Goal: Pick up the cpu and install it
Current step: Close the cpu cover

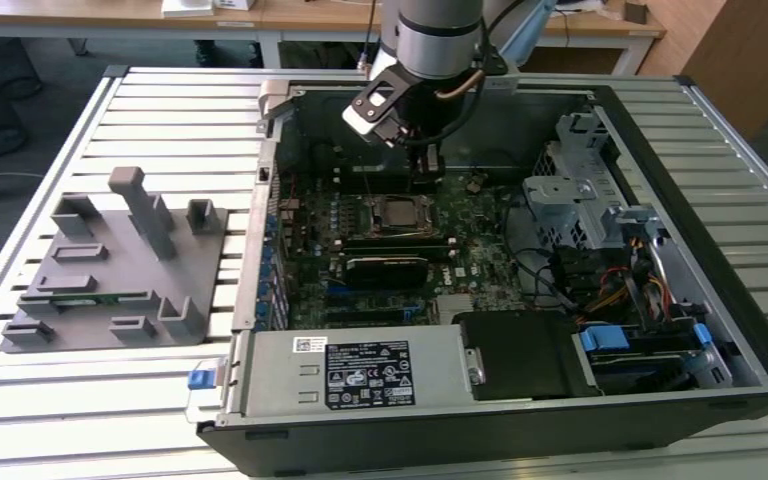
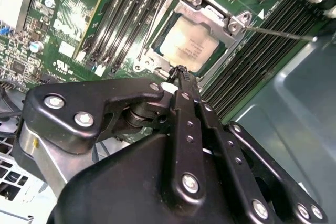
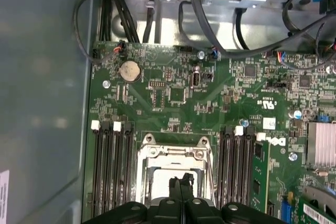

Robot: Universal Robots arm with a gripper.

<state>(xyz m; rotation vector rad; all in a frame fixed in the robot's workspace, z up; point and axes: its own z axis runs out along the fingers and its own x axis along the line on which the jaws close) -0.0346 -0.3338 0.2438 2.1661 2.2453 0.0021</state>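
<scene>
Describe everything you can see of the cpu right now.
The cpu is a small, flat, square chip with a pale silvery metal top carrying faint print. It lies level in the socket, with the metal socket frame around its edges and rows of memory slots on either side. The gripper is poised close over one edge with its fingers together and holds nothing. Whether it touches the chip cannot be told.

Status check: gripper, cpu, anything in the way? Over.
Gripper shut, tips close over the socket edge. Cpu lying flat inside the socket frame. Nothing between gripper and cpu.
</scene>
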